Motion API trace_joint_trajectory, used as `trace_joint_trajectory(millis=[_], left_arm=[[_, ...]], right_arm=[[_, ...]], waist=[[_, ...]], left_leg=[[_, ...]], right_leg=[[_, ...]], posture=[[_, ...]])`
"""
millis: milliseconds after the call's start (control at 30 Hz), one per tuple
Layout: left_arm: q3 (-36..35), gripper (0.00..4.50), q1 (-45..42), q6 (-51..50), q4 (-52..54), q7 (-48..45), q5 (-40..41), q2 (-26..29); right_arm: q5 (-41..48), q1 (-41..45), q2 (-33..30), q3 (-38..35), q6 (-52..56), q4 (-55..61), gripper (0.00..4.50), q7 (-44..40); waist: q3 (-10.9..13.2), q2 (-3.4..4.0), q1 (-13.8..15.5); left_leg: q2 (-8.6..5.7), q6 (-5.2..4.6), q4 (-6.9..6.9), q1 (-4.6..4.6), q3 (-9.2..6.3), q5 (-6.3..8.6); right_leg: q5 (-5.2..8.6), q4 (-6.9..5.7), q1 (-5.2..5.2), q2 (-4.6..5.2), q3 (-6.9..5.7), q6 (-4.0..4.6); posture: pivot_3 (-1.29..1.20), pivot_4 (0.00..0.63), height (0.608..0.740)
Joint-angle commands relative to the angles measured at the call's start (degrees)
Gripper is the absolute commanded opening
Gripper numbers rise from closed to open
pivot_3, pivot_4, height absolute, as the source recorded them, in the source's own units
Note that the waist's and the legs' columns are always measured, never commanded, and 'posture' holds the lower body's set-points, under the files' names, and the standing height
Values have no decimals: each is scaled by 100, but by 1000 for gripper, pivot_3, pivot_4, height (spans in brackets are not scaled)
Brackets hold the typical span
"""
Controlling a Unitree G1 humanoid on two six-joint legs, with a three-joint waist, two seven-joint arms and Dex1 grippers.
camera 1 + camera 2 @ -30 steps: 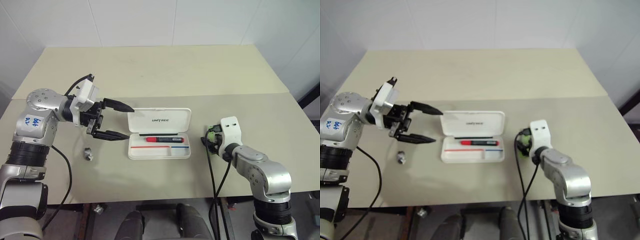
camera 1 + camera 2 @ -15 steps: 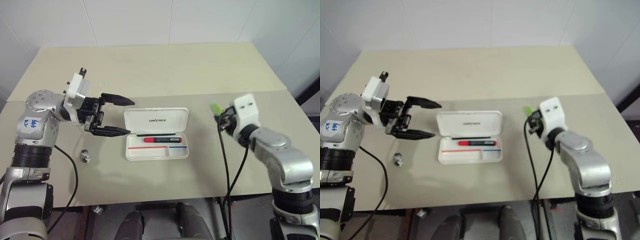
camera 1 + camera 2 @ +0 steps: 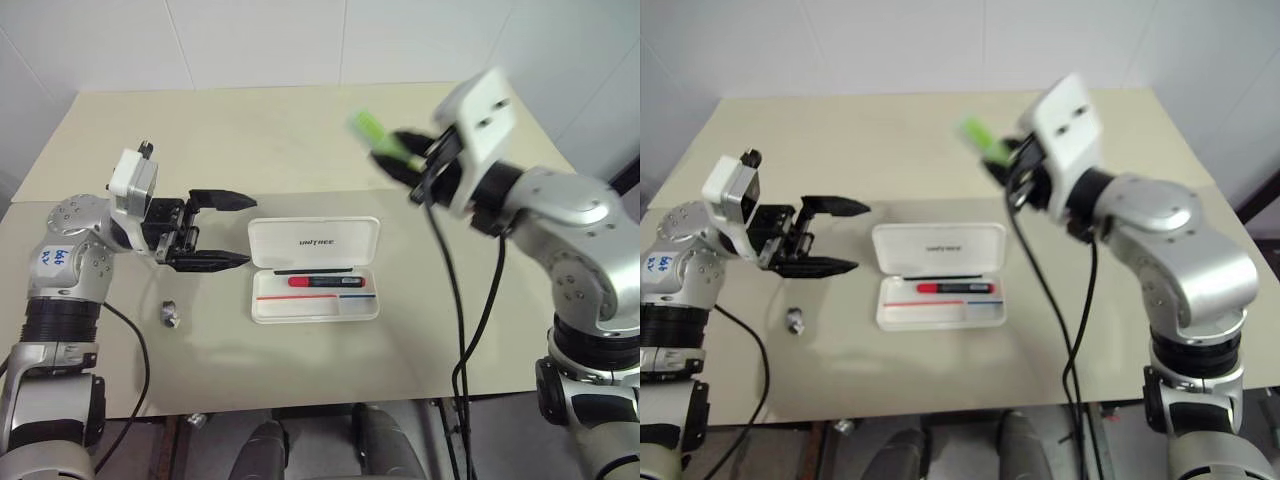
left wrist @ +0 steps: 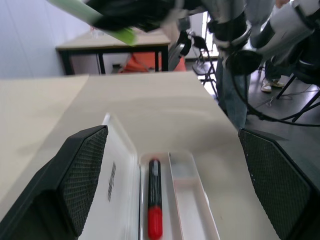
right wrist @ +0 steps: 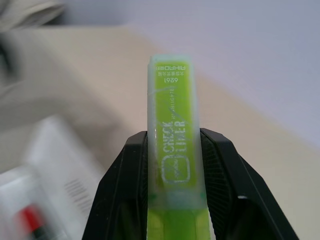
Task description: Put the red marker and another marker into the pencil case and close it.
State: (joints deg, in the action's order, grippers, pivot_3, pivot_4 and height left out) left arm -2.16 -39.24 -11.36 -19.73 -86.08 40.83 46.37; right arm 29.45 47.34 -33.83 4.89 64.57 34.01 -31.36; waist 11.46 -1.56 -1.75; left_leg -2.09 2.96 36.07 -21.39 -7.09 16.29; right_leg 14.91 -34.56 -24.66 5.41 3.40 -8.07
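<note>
Still high above the open pencil case (image 3: 315, 268): right gripper (image 3: 405, 160) clamped on the green marker (image 3: 378, 138), left gripper (image 3: 222, 230) spread wide beside the case. Risky if let go early, likely bouncing off the lid or the red marker (image 3: 325, 282) onto the tabletop (image 3: 300, 130).

I work in a robot lab. Behind my table (image 3: 300, 130) stand bare white walls (image 3: 260, 45). Beyond my left gripper (image 4: 165, 165) are another desk (image 4: 115, 47) and cables (image 4: 280, 112).

Clamped between two black fingers (image 5: 220, 175) of the right gripper (image 5: 172, 180): the light-green marker (image 5: 172, 150), paler end outward, "CHECK LINER" printed along its barrel. Beyond it, blurred: the open white pencil case (image 5: 60, 170) on the beige table (image 5: 100, 75), with the red marker (image 5: 31, 218) inside.
</note>
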Motion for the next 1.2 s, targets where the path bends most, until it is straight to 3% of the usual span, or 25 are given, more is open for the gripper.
trace_joint_trajectory(millis=[33, 300, 533, 900, 1200], left_arm=[[-64, 4500, 87, 189, -166, -642, 287, 266], [83, 4500, 390, 868, -810, -642, 147, 657], [-196, 4500, 720, 889, -479, -623, 67, 492], [-613, 4500, 1237, 566, 246, -388, 101, 451], [-784, 4500, 1295, 507, 230, -447, -13, 448]], right_arm=[[222, 186, -85, 647, 376, 307, 1104, -248], [-607, 574, -81, 2592, -194, -479, 1104, -634], [-1107, 911, 402, 3424, -715, -1308, 1104, -1160], [-1489, 900, 669, 3451, -1041, -1673, 1104, -1649], [-1497, 688, 703, 3269, -1015, -1510, 1104, -1766]], waist=[[0, 0, 6], [0, 0, -11], [0, 0, -9], [-1, -1, -21], [0, -1, -13]], left_leg=[[0, 0, 1, 0, -1, 0], [0, 0, 5, 0, 4, 0], [0, 1, 4, -11, 4, 0], [1, 5, 7, -25, 5, -3], [0, 8, 7, -25, 4, -5]], right_leg=[[0, 0, -1, 0, -1, 0], [0, -3, -5, -1, 0, 0], [0, -15, -22, -1, 1, 0], [1, -31, -50, -3, 2, 2], [1, -37, -53, -3, 2, 3]], posture=[[0, 150, 740], [0, 150, 740], [0, 150, 740], [0, 150, 740], [0, 150, 740]])
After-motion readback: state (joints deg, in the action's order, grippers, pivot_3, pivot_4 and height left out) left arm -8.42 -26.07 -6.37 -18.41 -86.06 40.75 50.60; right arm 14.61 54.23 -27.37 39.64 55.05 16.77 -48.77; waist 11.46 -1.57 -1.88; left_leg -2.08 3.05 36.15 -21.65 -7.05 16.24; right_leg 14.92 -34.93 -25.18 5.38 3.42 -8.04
